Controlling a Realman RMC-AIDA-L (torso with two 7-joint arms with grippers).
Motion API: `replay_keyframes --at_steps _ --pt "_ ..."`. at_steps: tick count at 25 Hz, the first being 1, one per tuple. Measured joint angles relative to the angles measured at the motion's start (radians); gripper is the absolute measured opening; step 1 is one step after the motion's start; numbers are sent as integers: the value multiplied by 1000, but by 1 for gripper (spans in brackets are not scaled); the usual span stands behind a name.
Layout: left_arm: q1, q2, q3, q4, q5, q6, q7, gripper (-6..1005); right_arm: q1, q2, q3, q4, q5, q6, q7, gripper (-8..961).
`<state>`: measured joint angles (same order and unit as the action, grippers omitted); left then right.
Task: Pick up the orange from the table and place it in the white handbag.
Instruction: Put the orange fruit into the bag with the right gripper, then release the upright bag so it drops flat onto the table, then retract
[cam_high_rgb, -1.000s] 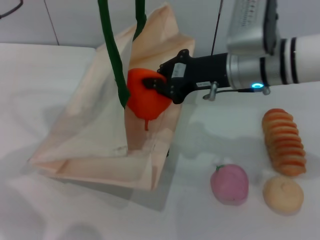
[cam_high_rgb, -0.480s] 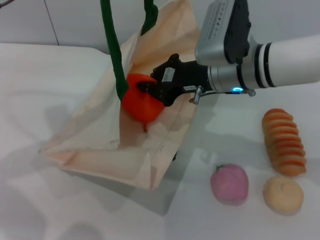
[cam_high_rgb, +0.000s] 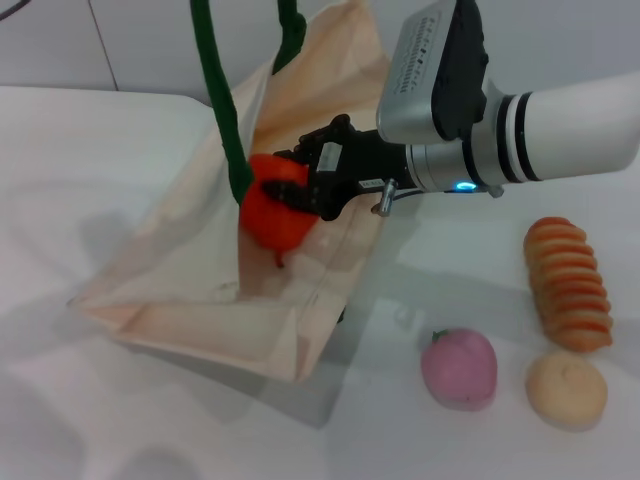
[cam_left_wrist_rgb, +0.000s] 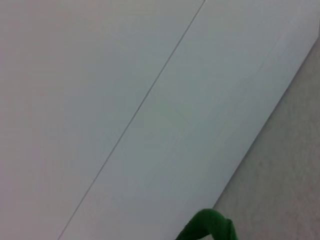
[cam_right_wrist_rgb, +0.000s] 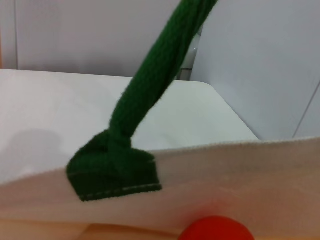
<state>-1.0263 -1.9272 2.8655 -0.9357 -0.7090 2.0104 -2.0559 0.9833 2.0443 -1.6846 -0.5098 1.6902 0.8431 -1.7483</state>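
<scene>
In the head view, the right tool (cam_high_rgb: 300, 187), black and reaching in from the right of the frame on a white and grey arm, is opening on the glossy orange-red toy orange (cam_high_rgb: 275, 210), which sits left of centre inside the open mouth of the large cream fabric handbag (cam_high_rgb: 190, 270). The bag lies tilted on the white bench (cam_high_rgb: 80, 160), its mouth facing the upper right, and its dark green rope-like handles (cam_high_rgb: 218, 100) rise out of the top of the frame; one handle crosses in front of the orange's left edge. At the lower right stand a pink round toy peach (cam_high_rgb: 459, 368), a pale tan round bun (cam_high_rgb: 566, 388) just beside it, and above the bun a ridged orange-brown bread loaf (cam_high_rgb: 568, 283). The left wrist view shows only pale wall panels and, at the bottom edge, a bit of green handle (cam_left_wrist_rgb: 207, 227); the left tool is most likely closed on something. In the right wrist view a green handle (cam_right_wrist_rgb: 145, 95) is stitched to the cream bag rim (cam_right_wrist_rgb: 240, 165) across the lower frame, and the top of the orange (cam_right_wrist_rgb: 216, 229) peeks up at the bottom edge, below the rim.
</scene>
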Motion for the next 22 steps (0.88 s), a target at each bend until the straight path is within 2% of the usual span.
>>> replay_keyframes --at_steps 10,16,18,20,22 --pt "33 1 0 0 -40 -7 3 235 -35 -7 4 -67 1 72 2 598" --pt "44 5 -1 18 -42 -27 0 242 -40 -16 18 -77 -3 82 29 752" --pt "57 19 -2 70 -48 -55 -1 244 -43 -20 32 -78 -14 78 43 803" --pt "78 51 -2 163 -52 -88 -1 246 -55 -25 61 -78 -34 77 50 835" --pt "90 69 -2 211 -52 -107 0 248 -69 -28 101 -83 -55 79 52 868"
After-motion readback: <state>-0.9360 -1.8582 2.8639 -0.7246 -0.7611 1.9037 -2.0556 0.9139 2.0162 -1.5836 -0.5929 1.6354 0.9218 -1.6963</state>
